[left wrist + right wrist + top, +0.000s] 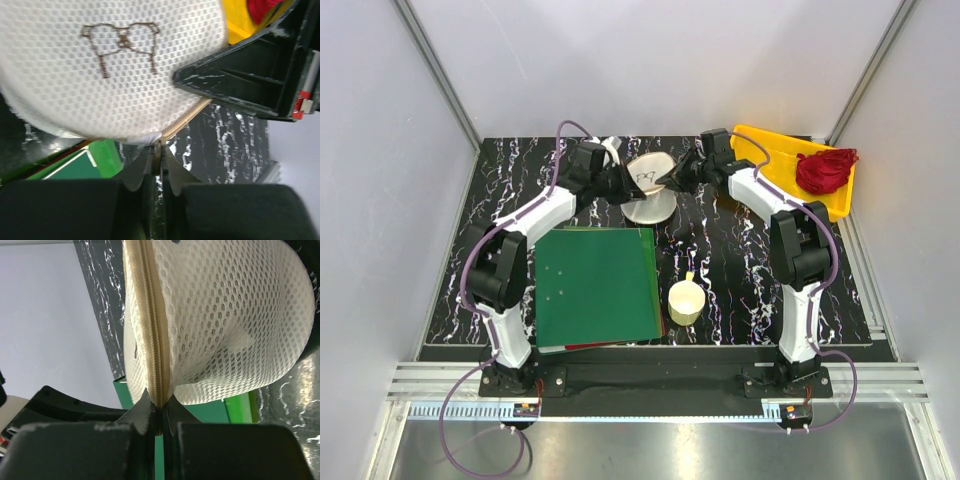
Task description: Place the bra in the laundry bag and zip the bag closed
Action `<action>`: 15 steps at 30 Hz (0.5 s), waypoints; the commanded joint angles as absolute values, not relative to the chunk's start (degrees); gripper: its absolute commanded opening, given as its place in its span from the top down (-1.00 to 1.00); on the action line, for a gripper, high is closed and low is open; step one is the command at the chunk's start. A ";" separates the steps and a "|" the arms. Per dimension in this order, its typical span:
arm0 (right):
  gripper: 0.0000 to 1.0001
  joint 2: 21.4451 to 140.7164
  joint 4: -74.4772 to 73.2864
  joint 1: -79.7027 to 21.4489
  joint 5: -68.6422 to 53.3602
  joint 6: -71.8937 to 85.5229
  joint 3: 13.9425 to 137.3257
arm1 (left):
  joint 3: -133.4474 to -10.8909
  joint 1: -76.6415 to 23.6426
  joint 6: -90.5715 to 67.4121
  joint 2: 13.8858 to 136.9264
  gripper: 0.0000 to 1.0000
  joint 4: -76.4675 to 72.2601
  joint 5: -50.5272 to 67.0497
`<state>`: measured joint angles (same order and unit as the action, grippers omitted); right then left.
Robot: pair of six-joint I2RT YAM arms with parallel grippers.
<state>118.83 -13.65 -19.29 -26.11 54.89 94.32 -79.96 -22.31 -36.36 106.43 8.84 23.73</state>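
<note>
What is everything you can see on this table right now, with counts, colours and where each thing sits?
laundry bag: one, cream-white mesh, far centre, held between both grippers
tray: one, yellow, far right
garment: one, red, in the tray
folder: one, green, near left of centre
cup: one, cream, just right of the folder
table: one, black with white marbling
left gripper: one, black, pinching the bag's rim
right gripper: one, black, pinching the zipper seam
</note>
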 commanded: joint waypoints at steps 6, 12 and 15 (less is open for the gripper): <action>-0.08 117.69 -17.75 -14.50 -21.89 45.62 97.20 | -85.78 -18.28 -26.99 102.40 -0.02 21.80 12.57; -0.56 114.10 -26.80 -14.68 -15.66 39.38 98.96 | -83.24 -19.86 -24.35 94.32 -0.23 21.88 9.67; -0.71 112.51 -32.59 -15.29 -11.35 36.13 100.88 | -81.57 -22.84 -23.21 90.27 -0.28 21.97 7.91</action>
